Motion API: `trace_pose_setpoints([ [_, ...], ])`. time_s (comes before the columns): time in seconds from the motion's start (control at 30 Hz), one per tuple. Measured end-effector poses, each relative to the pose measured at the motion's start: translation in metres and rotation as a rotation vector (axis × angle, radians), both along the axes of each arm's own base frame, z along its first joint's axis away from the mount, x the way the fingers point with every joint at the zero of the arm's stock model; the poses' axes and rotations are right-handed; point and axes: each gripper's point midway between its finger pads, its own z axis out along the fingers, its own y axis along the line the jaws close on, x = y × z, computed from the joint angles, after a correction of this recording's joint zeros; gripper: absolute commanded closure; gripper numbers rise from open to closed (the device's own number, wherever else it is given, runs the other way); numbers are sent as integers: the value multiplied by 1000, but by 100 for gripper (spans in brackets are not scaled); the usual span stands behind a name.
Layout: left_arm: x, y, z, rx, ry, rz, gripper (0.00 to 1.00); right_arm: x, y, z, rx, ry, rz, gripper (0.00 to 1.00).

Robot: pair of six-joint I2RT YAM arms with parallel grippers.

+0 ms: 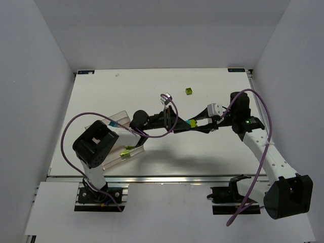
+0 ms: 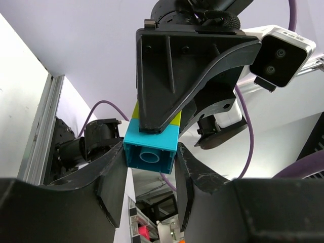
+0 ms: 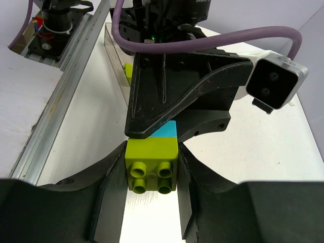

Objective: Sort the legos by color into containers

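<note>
A cyan-blue lego [image 2: 150, 152] and a lime-green lego [image 3: 152, 163] are stuck together and held in the air over the middle of the table [image 1: 152, 83]. My left gripper [image 2: 150, 158] is shut on the cyan one. My right gripper [image 3: 152, 169] is shut on the lime one, from the opposite side. In the top view the joined pair [image 1: 191, 122] sits between the left gripper [image 1: 183, 124] and the right gripper [image 1: 200, 125]. The clear containers [image 1: 132, 150] lie at the left, partly hidden by the left arm, with a lime lego [image 1: 125, 151] inside.
A loose lime lego [image 1: 189, 91] lies on the table towards the back. The containers also show in the right wrist view [image 3: 112, 48], behind the left gripper. Purple cables loop over both arms. White walls close in the table.
</note>
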Motion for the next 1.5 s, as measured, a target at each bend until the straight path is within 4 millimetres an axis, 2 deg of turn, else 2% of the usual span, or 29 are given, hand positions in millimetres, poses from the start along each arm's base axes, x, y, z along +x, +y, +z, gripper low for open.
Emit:
trace_pose_setpoints([
  [0.13, 0, 0, -1, 2, 11, -3, 46, 1, 0, 0, -2, 0, -5, 100],
  [0.5, 4, 2, -2, 5, 30, 1, 47, 1, 0, 0, -3, 2, -6, 100],
  [0.73, 4, 2, -1, 3, 26, -6, 59, 1, 0, 0, -4, 6, -8, 100],
  [0.83, 4, 2, 0, 3, 24, -10, 69, 1, 0, 0, -4, 8, -8, 100],
  [0.87, 4, 1, 0, 2, 23, -12, 75, 1, 0, 0, -3, 8, -8, 100],
  [0.93, 5, 1, -1, 3, 24, -16, 82, 2, -1, 0, -3, 7, -10, 100],
  [0.97, 5, 1, -1, 3, 27, -17, 87, 2, -1, -1, -4, 8, -12, 91],
  [1.07, 5, 0, -2, 4, 31, -22, 91, 2, -1, -2, -4, 10, -14, 73],
  [1.1, 5, 1, -1, 4, 32, -23, 94, 2, -1, -2, -5, 11, -14, 71],
  [1.33, 4, 1, -2, 5, 34, -25, 100, 2, -1, -2, -5, 12, -14, 52],
  [1.4, 5, 1, -2, 5, 40, -26, 100, 3, -1, -2, -7, 10, -17, 50],
  [1.5, 6, 1, -1, 5, 45, -25, 100, 4, -2, -3, -10, 7, -22, 40],
])
